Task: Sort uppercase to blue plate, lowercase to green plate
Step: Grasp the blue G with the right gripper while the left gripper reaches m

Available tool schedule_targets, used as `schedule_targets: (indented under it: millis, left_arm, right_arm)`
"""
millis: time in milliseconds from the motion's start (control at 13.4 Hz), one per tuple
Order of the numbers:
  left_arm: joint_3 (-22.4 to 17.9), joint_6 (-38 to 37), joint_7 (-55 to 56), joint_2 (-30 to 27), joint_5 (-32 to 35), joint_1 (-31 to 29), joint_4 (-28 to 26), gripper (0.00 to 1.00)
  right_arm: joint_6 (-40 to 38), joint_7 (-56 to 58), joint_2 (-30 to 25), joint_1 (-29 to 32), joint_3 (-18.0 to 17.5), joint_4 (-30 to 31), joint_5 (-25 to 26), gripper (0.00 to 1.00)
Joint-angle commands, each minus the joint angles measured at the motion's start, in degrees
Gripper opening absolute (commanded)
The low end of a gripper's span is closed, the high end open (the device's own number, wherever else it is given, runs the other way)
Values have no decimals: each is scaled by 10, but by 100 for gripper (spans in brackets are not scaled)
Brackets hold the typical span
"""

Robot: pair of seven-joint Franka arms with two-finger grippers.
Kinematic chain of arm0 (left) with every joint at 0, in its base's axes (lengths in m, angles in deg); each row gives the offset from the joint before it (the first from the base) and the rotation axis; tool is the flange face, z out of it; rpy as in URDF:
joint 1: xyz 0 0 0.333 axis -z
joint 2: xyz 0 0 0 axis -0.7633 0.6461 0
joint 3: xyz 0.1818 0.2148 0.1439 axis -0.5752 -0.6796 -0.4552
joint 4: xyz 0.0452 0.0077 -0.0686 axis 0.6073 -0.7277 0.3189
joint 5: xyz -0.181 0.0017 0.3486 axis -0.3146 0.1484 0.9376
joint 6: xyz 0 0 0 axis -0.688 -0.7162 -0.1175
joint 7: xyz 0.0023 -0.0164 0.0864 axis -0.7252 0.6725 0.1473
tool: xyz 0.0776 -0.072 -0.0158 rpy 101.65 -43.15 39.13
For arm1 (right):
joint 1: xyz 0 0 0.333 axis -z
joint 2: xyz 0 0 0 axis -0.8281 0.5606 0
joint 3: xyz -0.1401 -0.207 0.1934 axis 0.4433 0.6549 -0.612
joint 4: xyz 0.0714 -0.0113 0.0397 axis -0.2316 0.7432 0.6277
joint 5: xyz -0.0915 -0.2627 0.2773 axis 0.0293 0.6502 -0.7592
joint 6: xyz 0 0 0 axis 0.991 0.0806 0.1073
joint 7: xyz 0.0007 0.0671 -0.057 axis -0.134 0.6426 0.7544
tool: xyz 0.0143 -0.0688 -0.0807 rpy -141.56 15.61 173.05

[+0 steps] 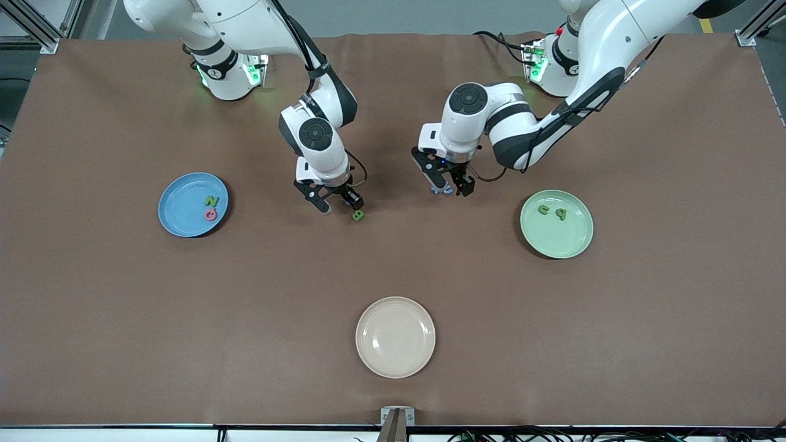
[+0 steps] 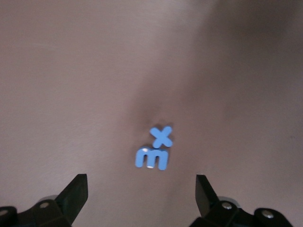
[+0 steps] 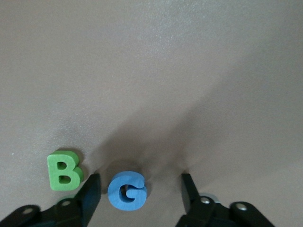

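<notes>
Three plates on the brown surface (image 1: 123, 344), and eight little foam letters to count. The blue plate (image 1: 178, 215), toward the right arm's end, carries two: a green N (image 1: 212, 201) and a pink Q (image 1: 210, 214) just beside it, the Q nearer the front camera. The green plate (image 1: 565, 239), toward the left arm's end, carries two green lowercase letters too: an n-or-u shape (image 1: 544, 209) and a q (image 1: 560, 213), side by side but apart. The cream plate (image 1: 395, 337) lies nearest the front camera, between the other two.

Four letters are on the surface between the blue and green plates. The right gripper (image 3: 139, 189) is low at the surface with its fingers spread on either side of a chunky blue G (image 3: 127, 190); one finger (image 3: 90, 194) stands between it and the green B (image 3: 64, 170), which lies flat just beside that finger. The fingers are not pressed on the G, a gap shows on each side.

The left gripper (image 2: 142, 196) hovers with fingers spread wide above a blue x (image 2: 162, 136) and a blue m (image 2: 151, 158), flat, touching each other, nothing held
</notes>
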Motion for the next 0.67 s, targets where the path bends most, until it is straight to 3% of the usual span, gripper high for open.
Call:
schedule_targets:
  millis: [0, 223, 447, 595]
  left_arm:
    - [-11, 1, -24, 29, 9, 1, 11, 100]
    - [-34, 1, -23, 37, 10, 27, 27, 100]
    - [-107, 3, -18, 40, 10, 113, 58, 99]
    - [-113, 4, -17, 46, 10, 123, 59, 98]
  right_arm:
    - [-4, -8, 8, -8, 6, -7, -3, 72]
    - [-4, -8, 8, -7, 5, -7, -3, 55]
    - [-5, -11, 8, -7, 5, -7, -4, 43]
    - [-4, -15, 9, -8, 5, -7, -3, 34]
